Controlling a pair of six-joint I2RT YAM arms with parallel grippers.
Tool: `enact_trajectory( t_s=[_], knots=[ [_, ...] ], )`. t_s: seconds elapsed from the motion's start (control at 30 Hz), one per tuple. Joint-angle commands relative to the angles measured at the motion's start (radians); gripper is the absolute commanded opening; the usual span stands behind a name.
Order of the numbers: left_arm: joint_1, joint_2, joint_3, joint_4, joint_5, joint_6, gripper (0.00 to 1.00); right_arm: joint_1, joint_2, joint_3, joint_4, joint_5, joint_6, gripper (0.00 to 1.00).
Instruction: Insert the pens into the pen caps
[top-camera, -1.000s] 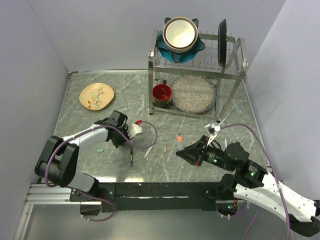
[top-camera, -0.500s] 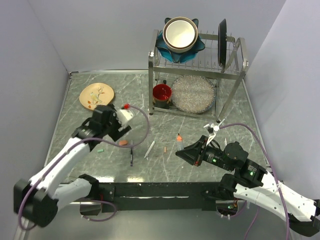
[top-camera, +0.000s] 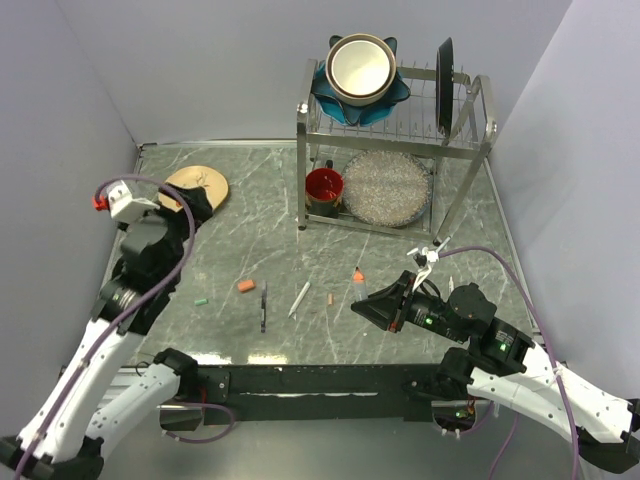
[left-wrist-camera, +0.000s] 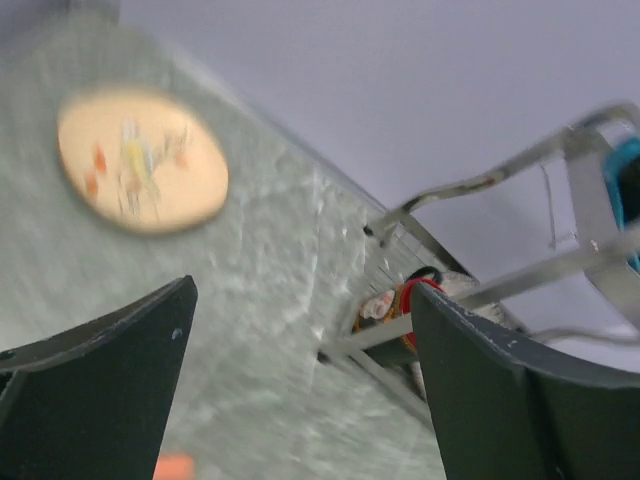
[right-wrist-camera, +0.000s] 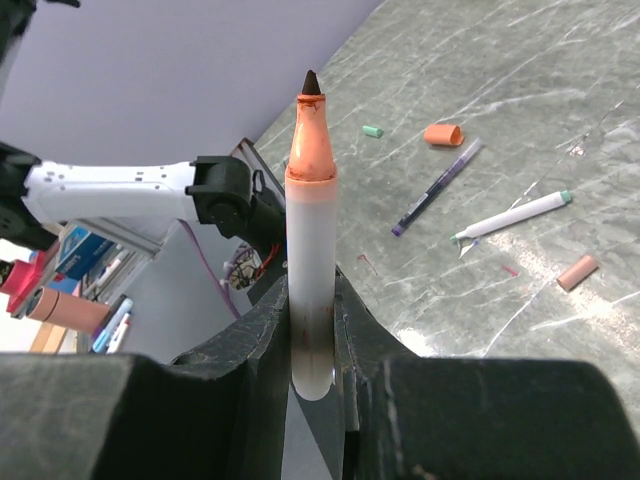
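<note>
My R gripper (right-wrist-camera: 310, 310) clamps uncapped pen (right-wrist-camera: 308, 215); my L gripper (left-wrist-camera: 302, 290) wide apart, empty.
Orange cap (top-camera: 246, 287) & dark pen (top-camera: 263, 306) lie front-left of dish rack (top-camera: 301, 170).

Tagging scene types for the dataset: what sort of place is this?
Probably a lab robot cell, staged a bit like a kitchen counter. Plain grey walls box in a marble-look table. On it stand a loaded metal dish rack and loose pens and pen caps.
</note>
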Motion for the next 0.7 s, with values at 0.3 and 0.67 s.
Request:
enact_trajectory(
  t_s=[0.3,0.67],
  knots=[
    [-0.001,0.443,0.042,-0.593,0.459,-1.402,0.67,0.007,0.033,0.035,0.023,0.026,-0.024,0.0],
    [-0.001,0.587,-0.034,-0.571,0.495,-1.543,0.7,0.007,0.04,0.029,0.033,0.027,-0.026,0.0]
  ],
)
